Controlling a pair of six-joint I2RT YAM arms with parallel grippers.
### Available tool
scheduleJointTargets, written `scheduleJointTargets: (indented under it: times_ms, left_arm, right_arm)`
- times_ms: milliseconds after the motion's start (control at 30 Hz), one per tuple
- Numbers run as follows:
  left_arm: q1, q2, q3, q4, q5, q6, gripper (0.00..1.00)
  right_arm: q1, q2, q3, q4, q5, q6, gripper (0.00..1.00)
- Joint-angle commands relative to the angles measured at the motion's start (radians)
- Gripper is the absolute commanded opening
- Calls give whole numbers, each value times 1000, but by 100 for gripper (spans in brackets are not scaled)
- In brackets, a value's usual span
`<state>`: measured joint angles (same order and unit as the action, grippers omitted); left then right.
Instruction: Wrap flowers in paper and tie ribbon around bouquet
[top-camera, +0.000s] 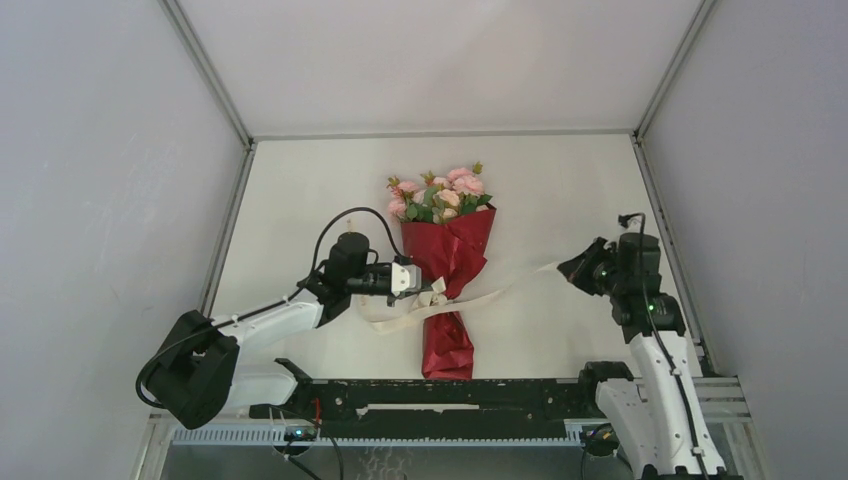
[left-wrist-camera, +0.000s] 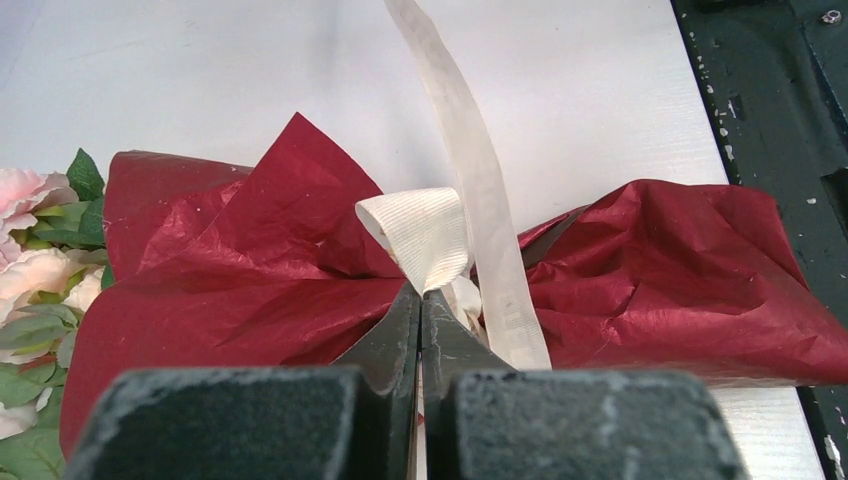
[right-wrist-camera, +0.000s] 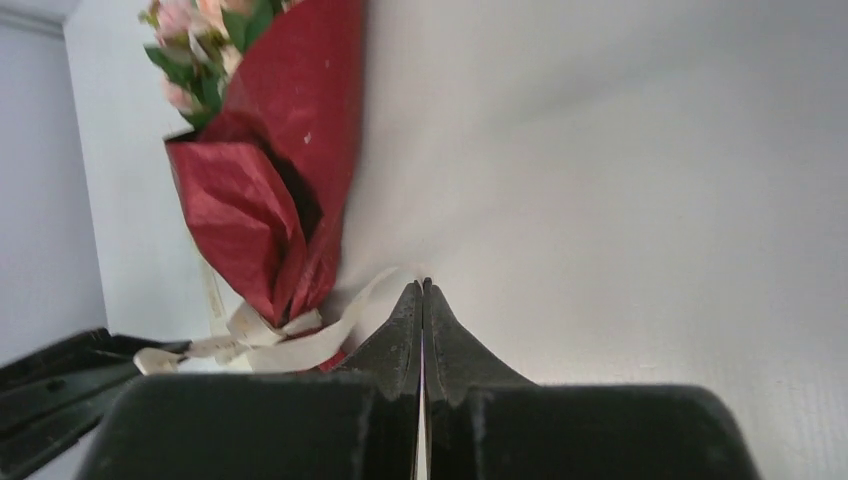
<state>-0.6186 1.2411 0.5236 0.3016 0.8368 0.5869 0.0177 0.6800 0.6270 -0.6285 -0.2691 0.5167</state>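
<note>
While the bouquet (top-camera: 448, 275) lies in the middle of the table (top-camera: 300, 200), blooms toward the top of the overhead view and its tail toward the bottom, both my claws are closed. My left claw (top-camera: 432, 291) reaches in from the left to the pinched waist of the red paper (left-wrist-camera: 250, 270). In its own camera the fingers (left-wrist-camera: 385, 340) meet on the foot of a small cream loop of the ribbon (left-wrist-camera: 425, 235), so I am gripping that loop. A long band of the same ribbon runs from the waist up to the top of that frame, and the flowers (left-wrist-camera: 30, 270) show at its left edge. My right claw (top-camera: 570, 268) sits right of centre in the overhead view, apart from the paper, fingers pressed together. The ribbon's free end stretches from the waist to just beside its tips; whether it is caught between them I cannot tell.
</note>
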Motion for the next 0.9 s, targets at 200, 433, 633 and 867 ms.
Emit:
scheduleJointTargets:
  times_ms: [200,433,633,867]
  left_arm:
    - [10,-13,-29,61,17,28,0]
    - [10,-7,-39,85,32,22,0]
    - [10,-8,-46,120,38,2,0]
    - [9,10,-43,135,50,1,0]
  right_arm:
    - [-189,-97,198,-177,53,-58,0]
    - [-191,-175,237,-272,65,-54,0]
    - [-153,-163,211,-281,-321,-115,0]
    - [338,-256,-21,-249,-429,186,4]
